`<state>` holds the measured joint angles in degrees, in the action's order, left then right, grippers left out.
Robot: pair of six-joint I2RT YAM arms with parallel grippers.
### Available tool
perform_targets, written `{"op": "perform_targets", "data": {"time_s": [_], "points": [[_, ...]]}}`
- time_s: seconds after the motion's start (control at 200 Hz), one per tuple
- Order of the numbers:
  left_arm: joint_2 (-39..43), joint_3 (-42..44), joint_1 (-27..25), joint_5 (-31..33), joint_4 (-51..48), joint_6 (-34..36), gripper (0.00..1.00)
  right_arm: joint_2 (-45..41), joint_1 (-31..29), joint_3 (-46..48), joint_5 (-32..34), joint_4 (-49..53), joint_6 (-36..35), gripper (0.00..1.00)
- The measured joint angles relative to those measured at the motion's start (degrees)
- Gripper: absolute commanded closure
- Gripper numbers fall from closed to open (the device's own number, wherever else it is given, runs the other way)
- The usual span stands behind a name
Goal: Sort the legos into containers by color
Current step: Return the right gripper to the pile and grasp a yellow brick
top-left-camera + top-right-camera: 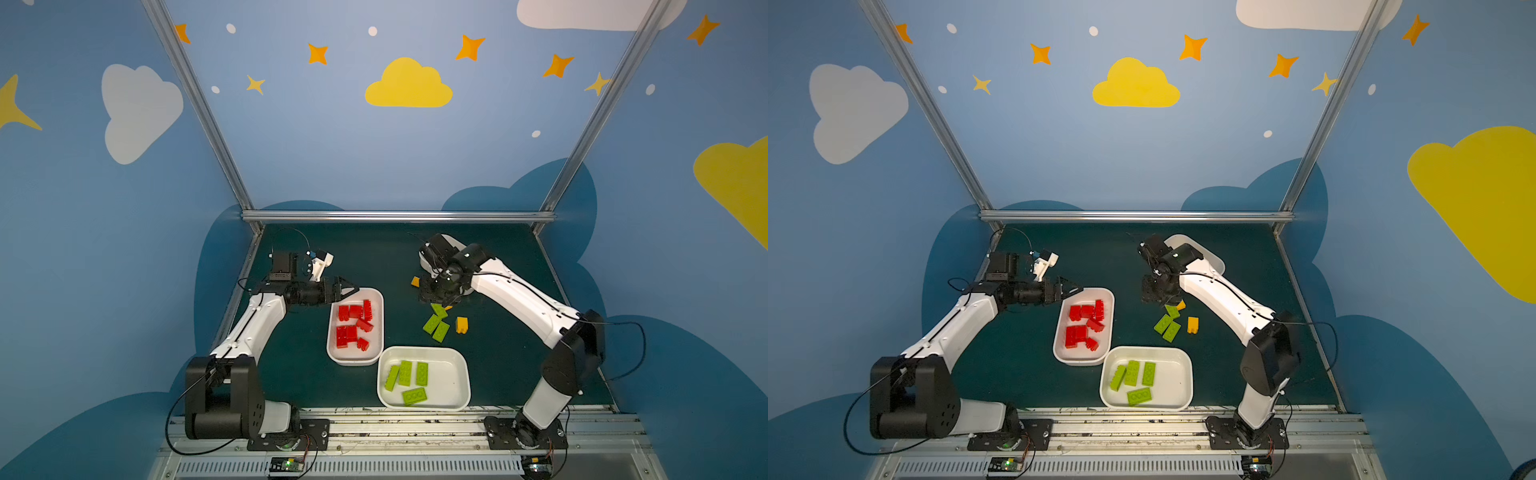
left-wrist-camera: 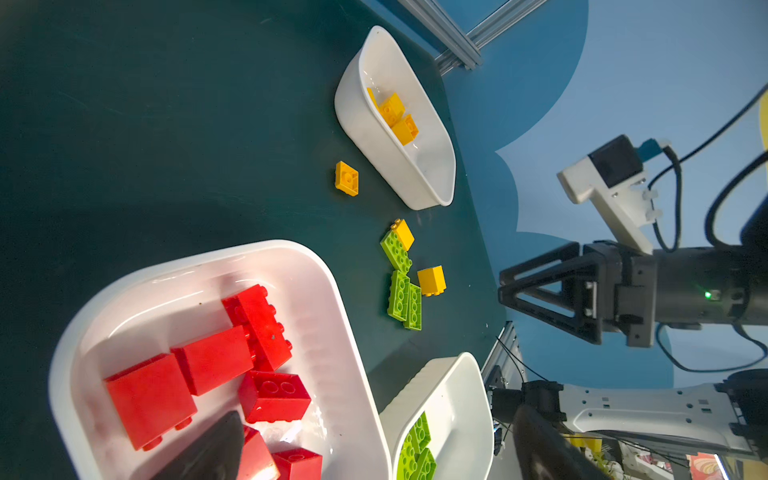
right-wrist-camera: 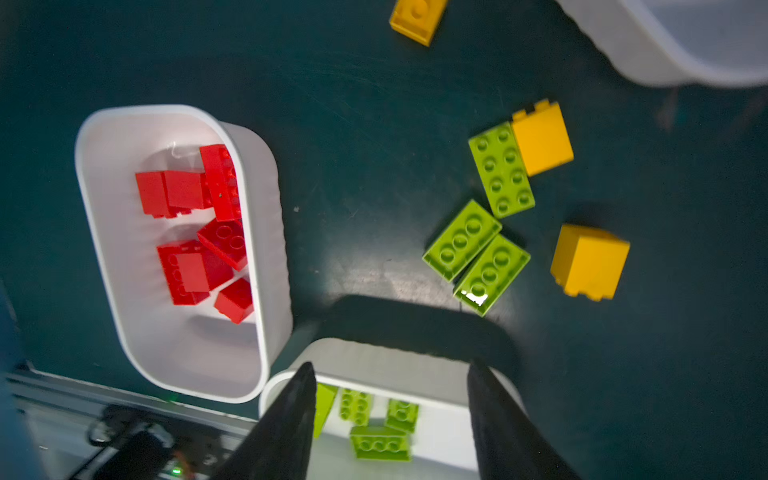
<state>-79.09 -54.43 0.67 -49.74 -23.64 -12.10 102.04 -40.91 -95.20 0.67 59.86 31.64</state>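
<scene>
Red bricks (image 1: 353, 328) all lay in the left tub (image 1: 353, 358). Four green bricks (image 1: 409, 380) were in the near tub (image 1: 449, 382), and a few yellow bricks (image 2: 397, 118) in the far tub (image 2: 430, 166). Still on the mat (image 1: 291, 374) were three loose green bricks (image 3: 461, 241) and three loose yellow bricks (image 3: 590, 262). Left gripper (image 1: 351, 289) gaped empty over the left tub's far end. Right gripper (image 3: 390, 365) had its fingers apart and empty above the loose bricks. Judged about two-thirds sorted.

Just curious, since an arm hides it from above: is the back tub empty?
Not empty. The left wrist view shows a few yellow bricks lying inside the back tub.
</scene>
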Motion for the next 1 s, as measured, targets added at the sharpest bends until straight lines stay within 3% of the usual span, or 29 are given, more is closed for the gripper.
{"op": "perform_targets", "data": {"time_s": [0.11, 0.25, 0.51, 0.796, 1.001], "points": [[0.4, 0.4, -0.1, -0.1, 0.3, -1.1, 0.01, 6.2, 2.1, -3.5, -0.2, -1.4, -7.3, 0.41], [1.2, 0.5, -0.2, 0.2, 0.1, -1.4, 0.01, 14.1, 5.3, -8.7, -0.3, -2.7, -9.0, 0.40], [2.2, 0.4, -0.2, 0.7, -0.5, -1.7, 0.00, 24.6, 9.2, -16.0, -0.6, -4.7, -0.6, 0.39], [2.2, 0.4, -0.2, 1.1, -1.9, -1.2, 0.00, 30.4, 9.1, -20.2, -0.3, -5.9, 7.2, 0.39], [2.2, 0.4, -0.2, 1.5, -3.0, -0.7, 0.01, 34.8, 8.9, -24.2, 0.9, -5.8, 9.6, 0.46]]}}
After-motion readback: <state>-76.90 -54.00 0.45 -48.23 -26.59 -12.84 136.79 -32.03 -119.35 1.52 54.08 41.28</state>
